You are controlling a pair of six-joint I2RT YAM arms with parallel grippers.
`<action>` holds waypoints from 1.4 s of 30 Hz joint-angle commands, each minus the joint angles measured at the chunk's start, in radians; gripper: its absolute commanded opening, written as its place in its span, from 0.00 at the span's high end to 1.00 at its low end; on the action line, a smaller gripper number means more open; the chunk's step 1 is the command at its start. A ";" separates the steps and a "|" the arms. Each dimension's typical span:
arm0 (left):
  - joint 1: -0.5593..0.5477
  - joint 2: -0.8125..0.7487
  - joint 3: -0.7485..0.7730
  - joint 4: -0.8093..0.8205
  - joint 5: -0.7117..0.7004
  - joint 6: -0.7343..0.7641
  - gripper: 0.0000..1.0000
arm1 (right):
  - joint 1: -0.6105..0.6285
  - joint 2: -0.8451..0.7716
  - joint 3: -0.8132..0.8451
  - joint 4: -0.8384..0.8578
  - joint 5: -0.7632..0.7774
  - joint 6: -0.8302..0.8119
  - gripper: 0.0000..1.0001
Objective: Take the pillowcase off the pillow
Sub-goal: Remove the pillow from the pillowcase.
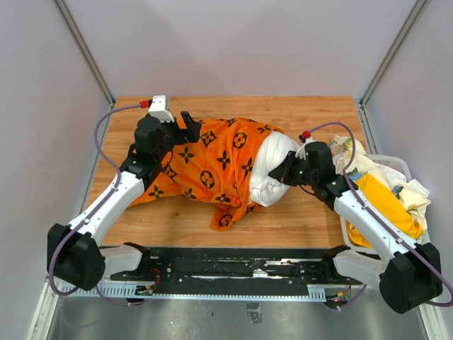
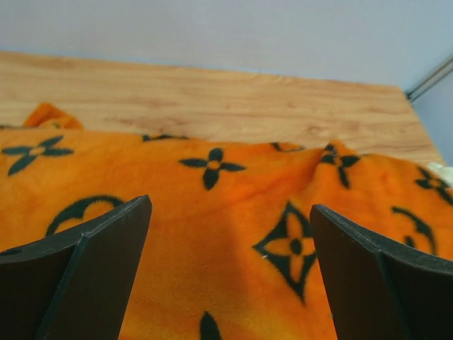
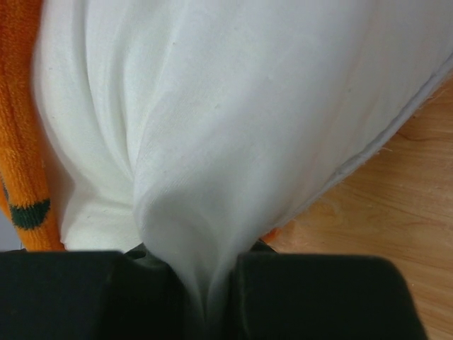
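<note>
Roughly a third done, I'd say: right end of the pillow (image 1: 272, 170) is bared and bulging out of the case mouth, the rest sits inside the pillowcase (image 1: 205, 166), lying across the middle of the worktop (image 1: 297, 216). My right gripper (image 3: 205, 283) is nearly closed, pinching a fold of the pillow's white cover at that exposed end; cloth tents into tight creases from the pinch. My left gripper (image 2: 230, 248) is spread fully, nothing between the jaws, over the far-left closed end of the pillowcase; can't tell if it touches the fabric. Left to do: clamp the pillowcase, pull the two apart until the pillow clears. Pillowcase is fleecy, soft orange pile with black flower and circle motifs, rumpled, loose flap trailing toward the near edge. Pillow is smooth woven white, plump, seamed edge showing
</note>
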 commanded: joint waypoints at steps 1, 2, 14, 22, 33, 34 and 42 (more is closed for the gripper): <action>0.005 0.040 -0.038 0.004 -0.092 0.017 0.01 | -0.014 0.027 0.023 0.011 -0.037 -0.025 0.99; 0.006 0.054 -0.040 0.005 -0.103 0.019 0.01 | -0.014 0.028 0.022 0.014 -0.040 -0.024 0.99; 0.042 0.215 -0.039 0.039 0.004 0.025 0.81 | -0.026 0.012 0.032 0.027 -0.057 -0.031 0.99; 0.176 0.166 -0.090 0.053 0.036 -0.027 1.00 | -0.135 -0.018 0.031 0.058 -0.125 0.003 0.99; 0.348 0.004 -0.178 0.042 -0.010 -0.093 1.00 | -0.198 -0.041 0.043 0.068 -0.110 0.042 0.99; 0.356 -0.011 -0.183 0.035 -0.027 -0.096 1.00 | -0.204 -0.049 0.033 0.068 -0.102 0.050 0.99; 0.480 -0.096 -0.205 -0.003 -0.039 -0.125 1.00 | -0.286 -0.122 -0.024 0.066 -0.069 0.101 0.99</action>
